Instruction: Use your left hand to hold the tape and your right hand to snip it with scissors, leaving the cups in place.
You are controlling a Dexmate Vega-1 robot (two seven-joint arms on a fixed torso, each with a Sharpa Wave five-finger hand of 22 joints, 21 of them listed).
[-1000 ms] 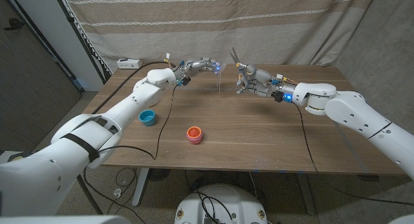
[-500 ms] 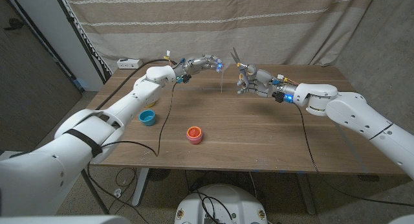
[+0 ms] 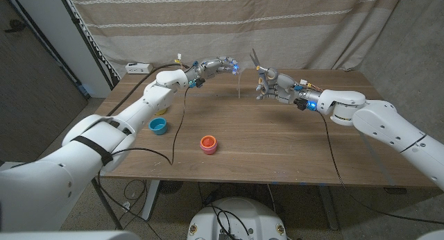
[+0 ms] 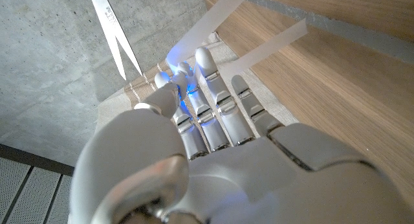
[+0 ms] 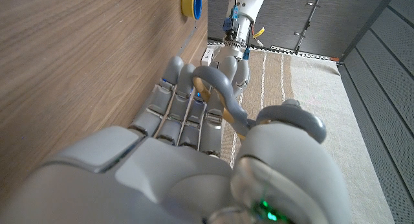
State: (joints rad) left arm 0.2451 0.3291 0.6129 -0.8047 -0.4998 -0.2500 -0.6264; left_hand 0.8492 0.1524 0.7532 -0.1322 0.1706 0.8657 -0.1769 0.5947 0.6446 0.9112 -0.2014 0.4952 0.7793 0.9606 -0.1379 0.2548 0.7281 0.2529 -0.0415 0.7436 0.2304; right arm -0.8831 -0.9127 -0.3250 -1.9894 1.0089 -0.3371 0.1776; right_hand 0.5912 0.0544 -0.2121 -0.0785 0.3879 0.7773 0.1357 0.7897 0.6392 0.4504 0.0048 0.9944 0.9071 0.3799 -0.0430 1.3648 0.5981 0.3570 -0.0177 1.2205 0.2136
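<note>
Translucent tape (image 3: 238,84) hangs as a thin strip from my left hand (image 3: 220,66), which I have raised above the far side of the wooden table (image 3: 277,139); the fingers are closed around its upper end, and in the left wrist view the strip (image 4: 213,20) runs out past the fingertips (image 4: 204,59) in two pale bands. My right hand (image 3: 272,87) is up near the far edge too, just beside the tape, its fingers and thumb gripping the handles of the scissors (image 3: 257,62). The blades stand apart and point up, close to the strip's top, but I cannot tell from the head view whether they touch it. The left wrist view shows the blades (image 4: 115,39) open in a narrow V beside the tape. In the right wrist view the grey handle loops (image 5: 223,98) sit wrapped in my fingers. A blue cup (image 3: 158,125) stands on the table near the left edge, and a red cup (image 3: 208,143) sits well apart from it toward the middle, both upright.
</note>
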